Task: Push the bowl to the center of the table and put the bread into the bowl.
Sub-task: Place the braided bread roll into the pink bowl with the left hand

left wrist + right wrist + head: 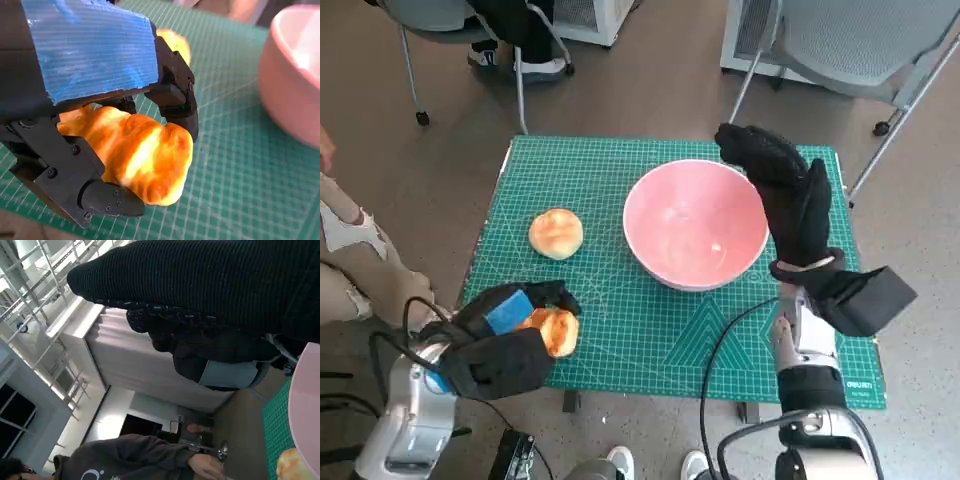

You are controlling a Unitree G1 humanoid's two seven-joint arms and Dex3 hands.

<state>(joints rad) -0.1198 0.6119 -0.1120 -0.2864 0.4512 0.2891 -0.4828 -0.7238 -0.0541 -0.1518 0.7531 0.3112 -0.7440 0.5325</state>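
A bread roll [145,160] is gripped by the left robot hand [505,340]; the right robot hand [785,195], fingers spread and holding nothing, is seen beside the bowl [695,225] from the head view.

The bowl [696,224] stands on the cutting mat [620,340] that covers the table, right of its middle. One bread roll [556,233] lies left of the bowl, apart from it. A second bread roll [553,331] sits nearer the front edge, within the left robot hand [500,340]. The right robot hand [790,200] is raised higher than the bowl's right rim.

Held bread roll [558,331] half hidden under left hand [500,340], pink bowl [295,80] cut off by frame edge (left wrist view), right hand [790,200] fingers' far side unseen.
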